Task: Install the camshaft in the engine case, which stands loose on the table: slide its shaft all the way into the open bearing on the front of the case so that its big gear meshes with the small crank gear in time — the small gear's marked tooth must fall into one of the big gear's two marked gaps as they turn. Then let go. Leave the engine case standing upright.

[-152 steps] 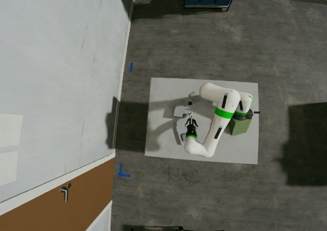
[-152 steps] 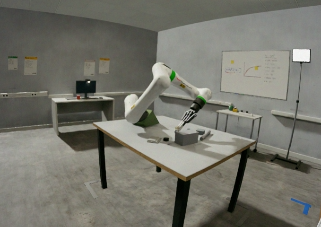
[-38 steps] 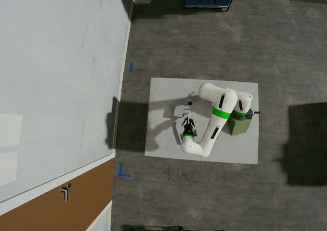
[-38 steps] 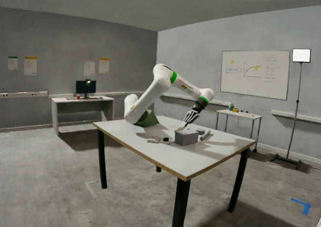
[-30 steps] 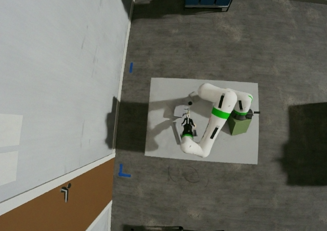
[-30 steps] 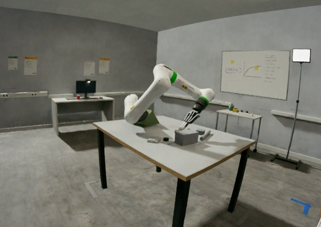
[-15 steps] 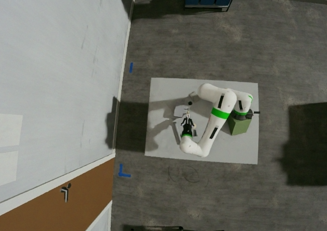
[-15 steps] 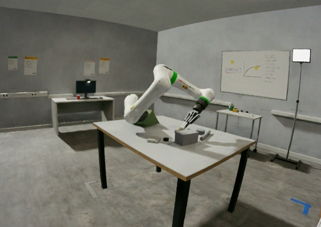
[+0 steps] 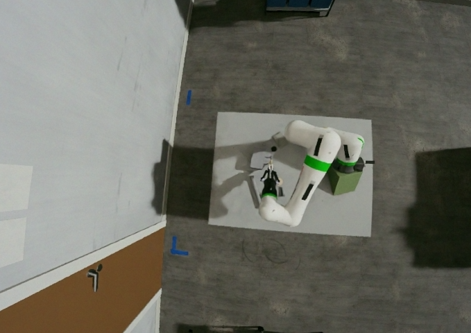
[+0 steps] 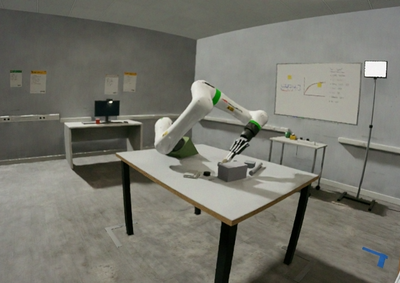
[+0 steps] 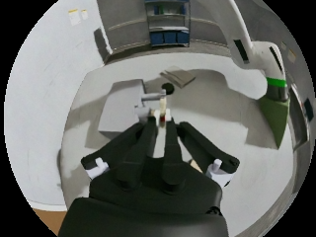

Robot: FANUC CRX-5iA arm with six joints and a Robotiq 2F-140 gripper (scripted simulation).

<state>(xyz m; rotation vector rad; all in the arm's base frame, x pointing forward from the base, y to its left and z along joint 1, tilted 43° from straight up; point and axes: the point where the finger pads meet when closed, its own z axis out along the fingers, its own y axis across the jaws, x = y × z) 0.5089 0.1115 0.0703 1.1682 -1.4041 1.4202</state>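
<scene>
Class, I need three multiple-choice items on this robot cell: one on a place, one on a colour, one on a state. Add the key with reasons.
1. The gripper hangs:
A) beside the grey engine case
B) over the monitor desk
C) below the table
2. The block under the arm's base is:
A) red
B) green
C) blue
3. The gripper is:
A) wide open
B) shut on the camshaft
C) out of view
Key: 1A, the top view shows its tips beside the case; 2B, green from above; 3B, a pale shaft sticks out between closed fingers.
</scene>
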